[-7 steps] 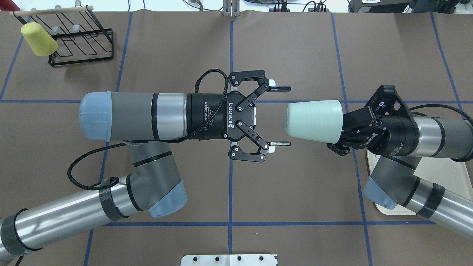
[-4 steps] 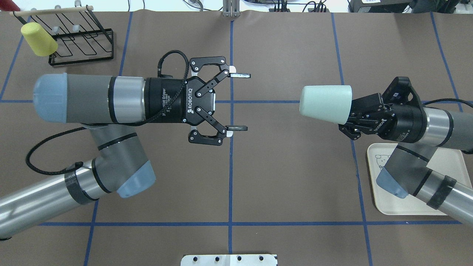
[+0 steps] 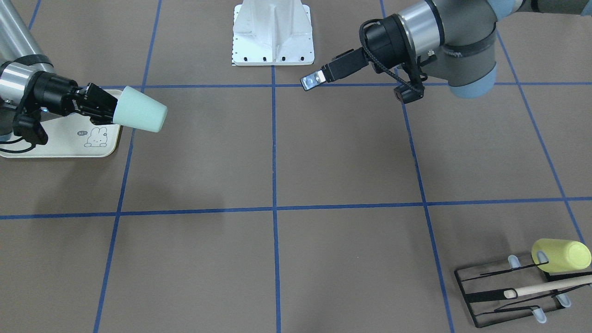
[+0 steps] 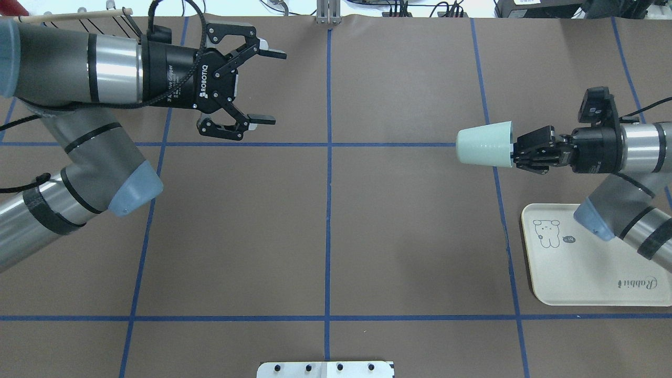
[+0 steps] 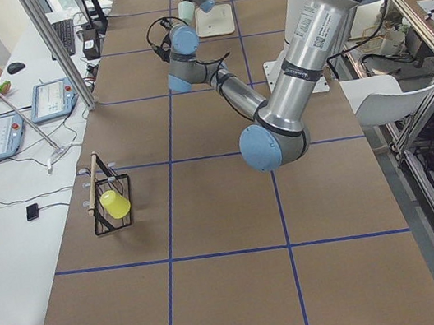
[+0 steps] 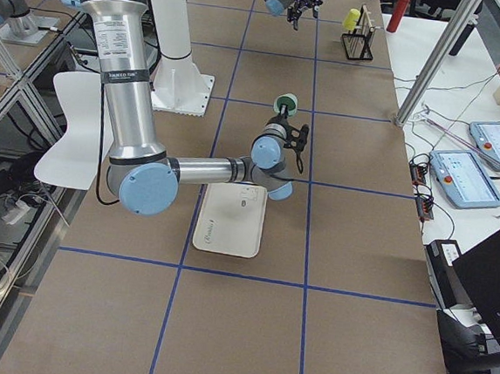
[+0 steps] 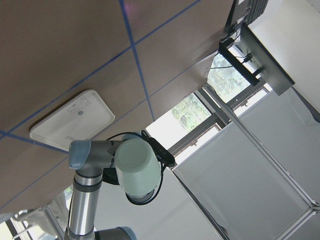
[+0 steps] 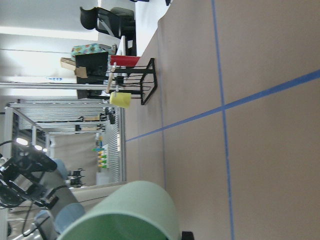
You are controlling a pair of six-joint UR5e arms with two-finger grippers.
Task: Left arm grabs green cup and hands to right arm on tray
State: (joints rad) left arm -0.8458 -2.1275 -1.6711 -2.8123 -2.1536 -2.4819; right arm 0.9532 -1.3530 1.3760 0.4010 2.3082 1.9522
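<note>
Green cup (image 4: pixel 484 148) is off the worktop (image 4: pixel 325 236), held on its side just past the far edge of the tray (image 4: pixel 577 283), at the tray corner that carries the bunny drawing; it is clear of the tray surface. The narrow closed base points away from the tray toward the worktop's middle, and the open mouth faces the right end effector (image 4: pixel 520 152). That end effector is pinching the cup at its rim, fingers pressed onto the wall. The right arm (image 4: pixel 638 147) runs level above the tray's far edge, with its elbow joint out beyond the tray. The left end effector (image 4: pixel 272 87) is well apart from the tray, across the worktop at the opposite end, fingers spread wide with nothing between them. The left arm (image 4: pixel 63 68) lies along the far edge there. A yellow cup (image 3: pixel 561 255) hangs on a black wire rack (image 3: pixel 499 296) at the corner farthest from the tray.
</note>
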